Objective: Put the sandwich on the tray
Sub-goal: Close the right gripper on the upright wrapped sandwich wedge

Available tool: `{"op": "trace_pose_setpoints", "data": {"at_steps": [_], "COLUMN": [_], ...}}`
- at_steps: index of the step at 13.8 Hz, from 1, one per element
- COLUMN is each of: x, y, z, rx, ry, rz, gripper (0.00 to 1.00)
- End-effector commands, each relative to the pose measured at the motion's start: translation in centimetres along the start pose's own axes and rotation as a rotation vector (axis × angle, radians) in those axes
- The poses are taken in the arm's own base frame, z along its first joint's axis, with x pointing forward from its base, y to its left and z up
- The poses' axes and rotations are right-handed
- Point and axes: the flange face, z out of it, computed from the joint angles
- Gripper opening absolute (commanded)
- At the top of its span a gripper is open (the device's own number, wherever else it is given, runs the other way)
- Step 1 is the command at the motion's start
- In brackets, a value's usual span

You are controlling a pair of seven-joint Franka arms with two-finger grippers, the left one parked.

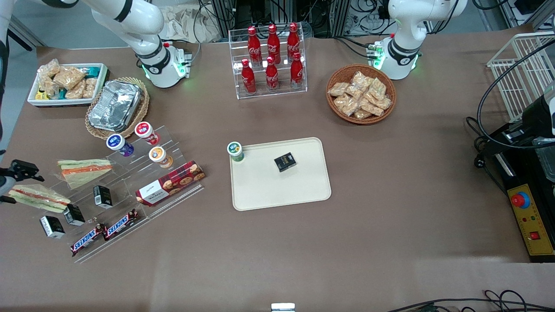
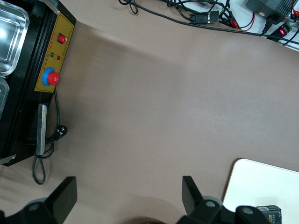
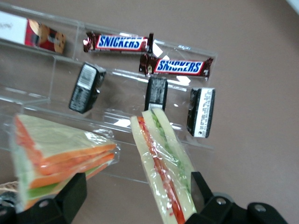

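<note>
End effector (image 3: 135,198) fingers apart, poised above sandwich (image 3: 164,169) on clear acrylic rack (image 3: 37,100) at working arm's end of brown desk (image 1: 390,182), two Snickers bars (image 3: 175,66) nearby, cream tray (image 1: 282,190) mid-desk, Coca-Cola bottles (image 1: 272,56) farther back.

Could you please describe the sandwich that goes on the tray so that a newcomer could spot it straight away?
Start at the clear acrylic step display toward the working arm's end of the table. Two wrapped sandwiches lie at its outer end; the sandwich is the one nearer the front camera, with the gripper hovering over it, jaws open. It is long, with thin red and green stripes, whereas the triangular sandwich shows a broad orange band.
</note>
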Motion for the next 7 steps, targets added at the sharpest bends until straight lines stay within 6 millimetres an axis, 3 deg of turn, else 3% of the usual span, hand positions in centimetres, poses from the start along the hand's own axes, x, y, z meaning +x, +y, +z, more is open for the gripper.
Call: {"op": "trace_pose_setpoints", "data": {"at_steps": [1,7], "x": [-0.4,-1.0], "y": [1.4,2.9], "z": [2.1,4.8], "rx": [0.007,-0.021], "ry": [0.014,0.008], "rz": [-0.071,-0.128], "gripper": [0.99,0.99]}}
